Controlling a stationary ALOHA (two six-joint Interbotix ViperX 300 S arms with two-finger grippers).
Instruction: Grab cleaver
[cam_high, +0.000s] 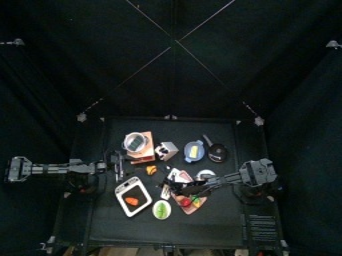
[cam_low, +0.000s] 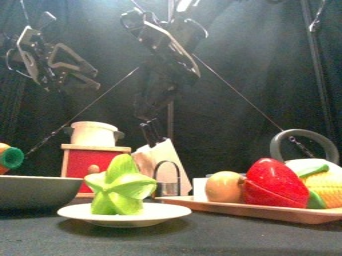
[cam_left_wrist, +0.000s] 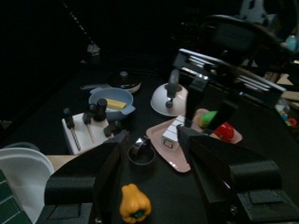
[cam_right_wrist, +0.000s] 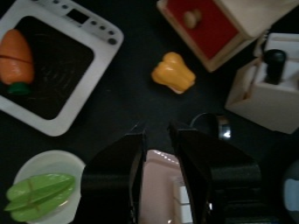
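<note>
My right gripper (cam_right_wrist: 156, 136) hangs open well above the table, near a pink cutting board (cam_left_wrist: 163, 156). The board's pale surface fills the gap between its jaws. I cannot pick out the cleaver for certain. Black knife handles stand in a white knife block (cam_right_wrist: 260, 83) beside this gripper, and the block (cam_left_wrist: 84, 131) shows in the left wrist view too. In the top view the right gripper (cam_high: 191, 186) reaches in over the middle of the table. My left gripper (cam_left_wrist: 158, 153) is wide open with nothing in it, back at the table's left side (cam_high: 118, 165).
A yellow pepper (cam_right_wrist: 173, 72) lies loose near a white tray (cam_right_wrist: 82, 26) that holds a carrot. A green star fruit (cam_right_wrist: 41, 188) sits on a plate. A red and white box (cam_right_wrist: 222, 22), a blue bowl (cam_left_wrist: 111, 103), a white kettle (cam_left_wrist: 173, 98) and a metal ring (cam_left_wrist: 140, 154) crowd the table.
</note>
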